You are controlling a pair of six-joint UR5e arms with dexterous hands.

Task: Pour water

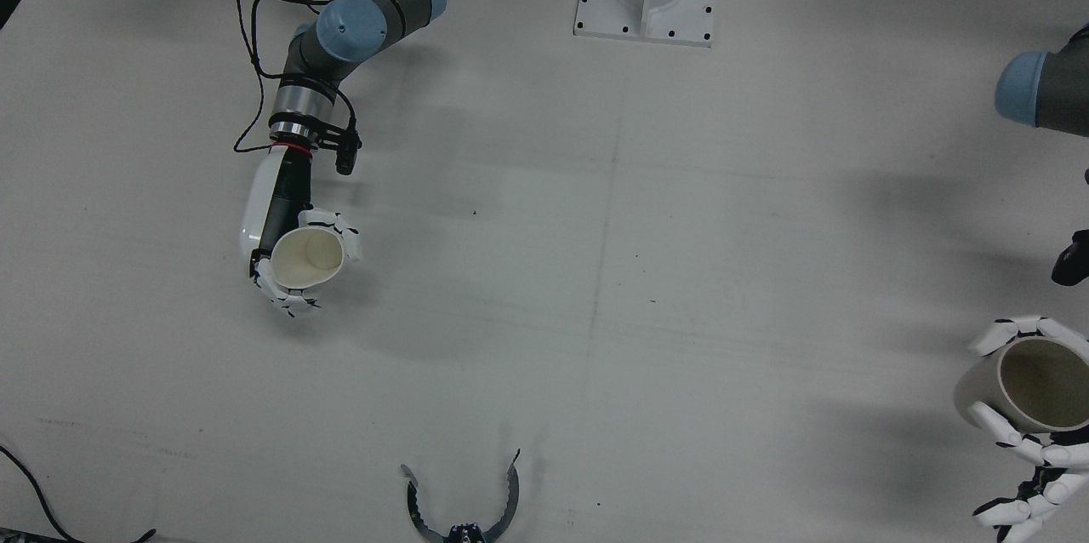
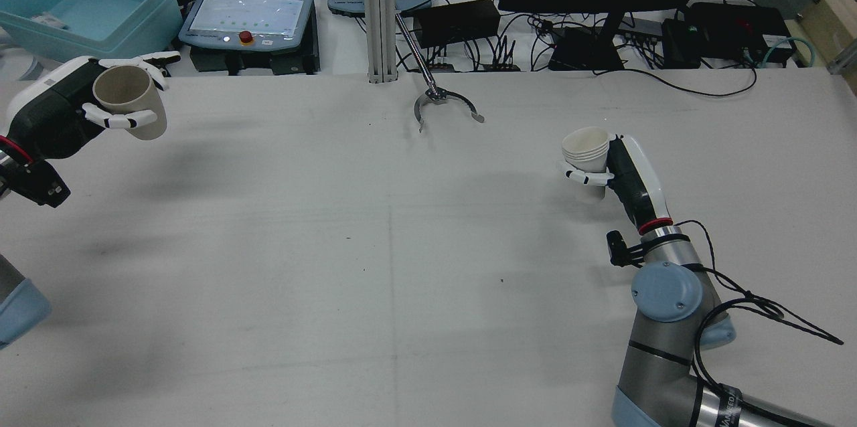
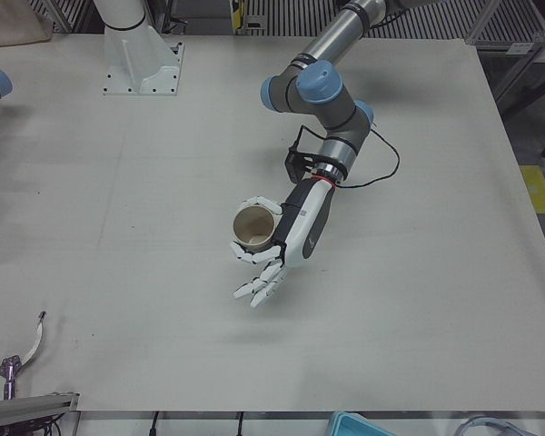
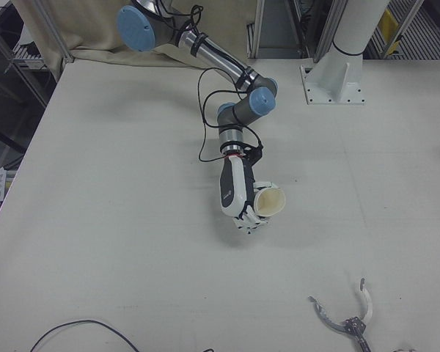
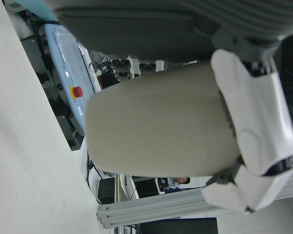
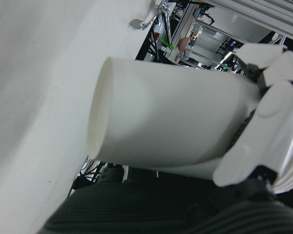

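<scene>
**Two cups held, well apart, pour not yet begun**

Two paper cups are in play, one per hand. Left hand has its fingers wrapped round a beige paper cup, held clear of the table at its far left edge in the rear view; mouth tipped toward the rear camera and upward. Right hand has its fingers closed round a white paper cup, roughly upright and just above the table. In the rear view its rim looks layered, possibly several nested cups; cannot confirm.

Contents: both interiors look dry in the front view. Beige cup shows its bare inside wall; white cup's mouth shows a pale bottom. No water can be made out in either.

Step, by my reading: both cups grasped and lifted, transport toward each other still to do. Which cup is the source cannot be told. Next move calls for bringing the two cups together near mid-table, one rim above the other's mouth, then tilting the upper one slowly while the receiver stays upright.

Other items: metal tong-like tool lies on the far table edge, untouched.

Writing: none legible on the cups. Lettering on the right arm's lower band is too small to read.
</scene>
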